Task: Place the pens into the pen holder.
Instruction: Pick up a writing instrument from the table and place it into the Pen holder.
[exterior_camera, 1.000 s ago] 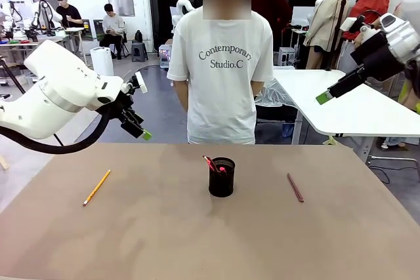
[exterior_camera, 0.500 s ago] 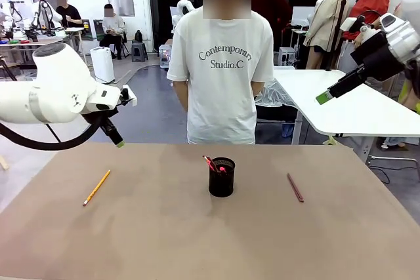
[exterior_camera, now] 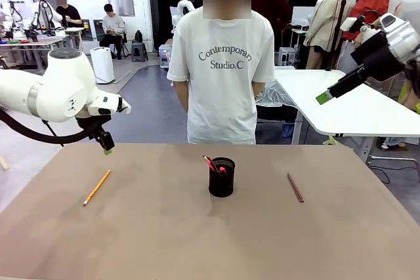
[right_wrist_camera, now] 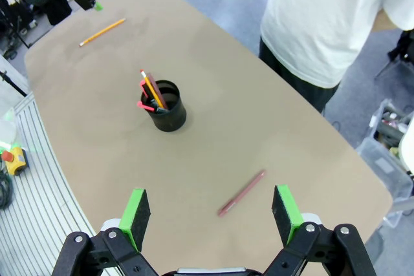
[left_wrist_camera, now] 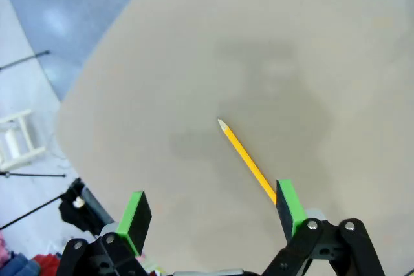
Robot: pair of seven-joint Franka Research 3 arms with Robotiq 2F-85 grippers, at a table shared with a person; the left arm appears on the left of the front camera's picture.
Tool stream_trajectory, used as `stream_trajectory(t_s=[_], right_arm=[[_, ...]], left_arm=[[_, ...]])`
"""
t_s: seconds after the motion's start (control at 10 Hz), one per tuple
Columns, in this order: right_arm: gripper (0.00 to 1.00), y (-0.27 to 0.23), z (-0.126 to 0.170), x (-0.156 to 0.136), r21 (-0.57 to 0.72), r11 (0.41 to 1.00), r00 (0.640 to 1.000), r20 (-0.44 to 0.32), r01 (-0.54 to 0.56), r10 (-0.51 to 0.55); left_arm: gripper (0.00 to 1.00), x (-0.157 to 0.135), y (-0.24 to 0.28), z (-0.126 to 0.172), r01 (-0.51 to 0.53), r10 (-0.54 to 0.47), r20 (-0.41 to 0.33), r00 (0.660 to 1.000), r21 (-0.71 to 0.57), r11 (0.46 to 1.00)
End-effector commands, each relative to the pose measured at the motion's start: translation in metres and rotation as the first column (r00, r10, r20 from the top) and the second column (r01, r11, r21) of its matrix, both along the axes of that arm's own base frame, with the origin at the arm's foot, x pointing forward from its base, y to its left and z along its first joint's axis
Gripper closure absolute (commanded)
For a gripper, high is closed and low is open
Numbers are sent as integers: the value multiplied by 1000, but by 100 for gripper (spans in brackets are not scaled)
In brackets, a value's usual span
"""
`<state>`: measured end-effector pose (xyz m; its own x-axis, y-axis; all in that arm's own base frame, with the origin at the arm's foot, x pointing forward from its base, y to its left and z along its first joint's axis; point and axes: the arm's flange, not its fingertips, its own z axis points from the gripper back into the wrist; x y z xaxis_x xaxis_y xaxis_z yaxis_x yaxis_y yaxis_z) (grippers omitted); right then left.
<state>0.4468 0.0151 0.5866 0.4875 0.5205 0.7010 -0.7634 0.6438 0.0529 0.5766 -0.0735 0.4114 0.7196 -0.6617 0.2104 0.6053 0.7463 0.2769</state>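
Brown tabletop, with a person's white T-shirt behind it reading "Contemporary Studio.C". A black wire-mesh pen holder stands at the centre, a reddish pen and a yellow pencil leaning out leftward. A yellow-orange pencil lies diagonally far left, and a reddish-brown pen lies right, running near-to-far. The left fingers hang spread and empty above the pencil; the right fingers are raised, spread and empty.

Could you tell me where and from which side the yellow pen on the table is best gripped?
Probably mid-shaft, from straight above: the yellow pen lies flat on the table, with bare surface on either side. The open left pincer should close across the slim shaft, not along it.
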Motion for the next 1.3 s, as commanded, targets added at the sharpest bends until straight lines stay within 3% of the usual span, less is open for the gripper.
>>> stream_trajectory(t_s=[0.0,0.3,0.4,0.5,0.9,1.0,1.1,1.2], right_arm=[[0,0,0,0,22,1000,1000,6,-9,9],[0,0,0,0,22,1000,1000,6,-9,9],[0,0,0,0,22,1000,1000,6,-9,9],[0,0,0,0,22,1000,1000,6,-9,9],[0,0,0,0,22,1000,1000,6,-9,9],[0,0,0,0,22,1000,1000,6,-9,9],[0,0,0,0,22,1000,1000,6,-9,9],[0,0,0,0,22,1000,1000,6,-9,9]], left_arm=[[0,5,3,-8,-95,94,-52,994,-13,995],[0,11,3,-24,-300,298,-105,949,-5,954],[0,11,3,-22,-315,310,-69,948,-84,945],[0,5,7,-28,-220,217,-97,971,-17,975],[0,7,4,-28,-246,242,-99,965,-29,969],[0,15,-5,-37,-324,330,-160,930,63,944],[0,22,-8,-45,-348,357,-240,903,80,934],[0,23,-8,-51,-378,385,-267,883,81,922]])
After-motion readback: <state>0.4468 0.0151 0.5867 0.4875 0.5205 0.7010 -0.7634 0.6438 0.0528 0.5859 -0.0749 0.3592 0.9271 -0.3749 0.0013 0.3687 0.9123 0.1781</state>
